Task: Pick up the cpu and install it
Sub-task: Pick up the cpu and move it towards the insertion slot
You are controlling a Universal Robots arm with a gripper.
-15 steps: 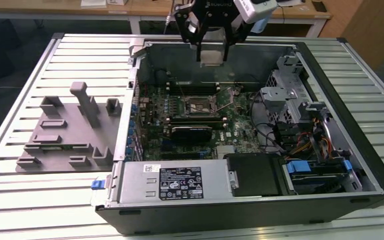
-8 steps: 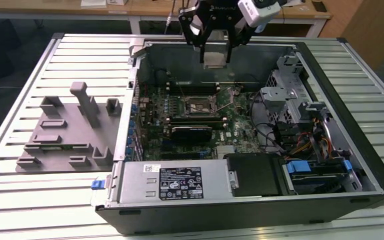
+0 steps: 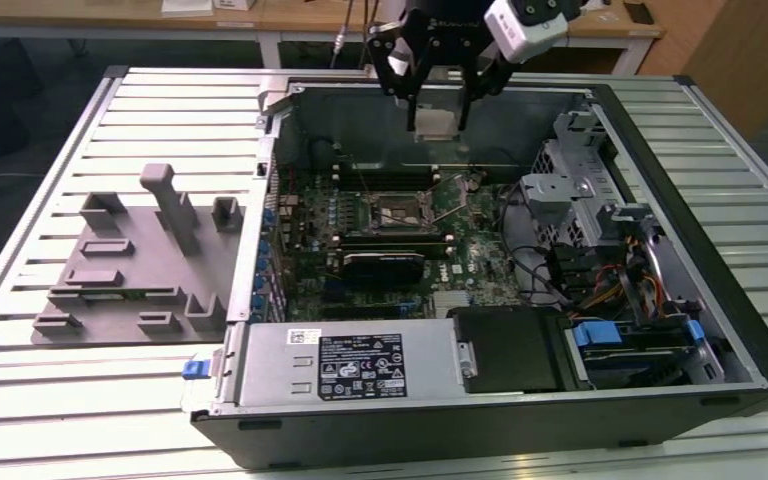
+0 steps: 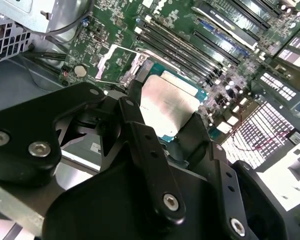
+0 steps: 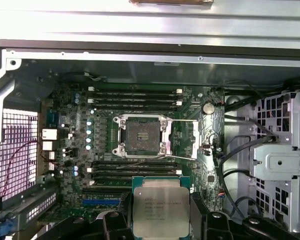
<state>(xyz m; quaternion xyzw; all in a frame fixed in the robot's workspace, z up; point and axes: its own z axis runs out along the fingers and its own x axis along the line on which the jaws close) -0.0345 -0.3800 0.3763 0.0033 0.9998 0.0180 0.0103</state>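
Clamping the cpu (image 5: 161, 206), jaws over open case (image 3: 491, 425), socket (image 5: 141, 137) apparently empty

Exterior view: we sit high, off the arm, looking obliquely down on the open black-and-grey metal computer case (image 3: 491, 430) lying on the slatted pale metal surface (image 3: 37, 400). We are far enough back to take in the whole case.

First wrist view: we face almost straight down onto the green motherboard (image 5: 105, 135) at mid-range, with the square silver-framed socket (image 5: 140, 137) near centre.

Second wrist view: we are much closer and tilted, peering past the black jointed end effector (image 4: 167, 115) at the same board.

Both wrist views share the long black memory slots (image 5: 135, 95) and the silver-lidded square cpu (image 5: 161, 205) clamped in the end effector. The exterior view also takes in board and socket.
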